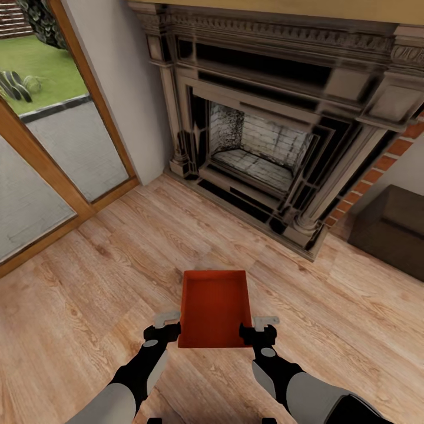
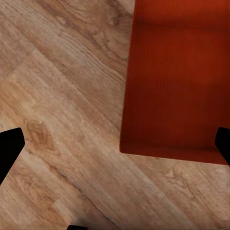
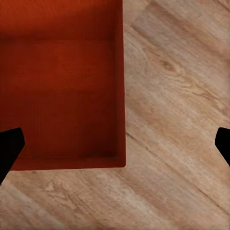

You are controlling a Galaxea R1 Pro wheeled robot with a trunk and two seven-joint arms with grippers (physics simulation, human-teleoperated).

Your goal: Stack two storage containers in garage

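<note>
One orange-red storage container (image 1: pixel 214 306) lies open side up on the light wood floor of the living room, just in front of me. My left gripper (image 1: pixel 169 327) is open at its near left corner, and in the left wrist view that gripper (image 2: pixel 116 146) straddles the box's side wall (image 2: pixel 128 96). My right gripper (image 1: pixel 259 327) is open at the near right corner, and in the right wrist view it (image 3: pixel 116 146) spans the container (image 3: pixel 62 86) wall and the floor beside it. Neither gripper holds anything. The second container is out of view.
A dark ornate fireplace (image 1: pixel 259 147) with red brick (image 1: pixel 377 171) beside it stands ahead. Wood-framed glass doors (image 1: pixel 59 153) onto a patio run along the left. A dark brown low piece of furniture (image 1: pixel 394 229) sits at the right. Plank floor (image 1: pixel 88 306) surrounds the box.
</note>
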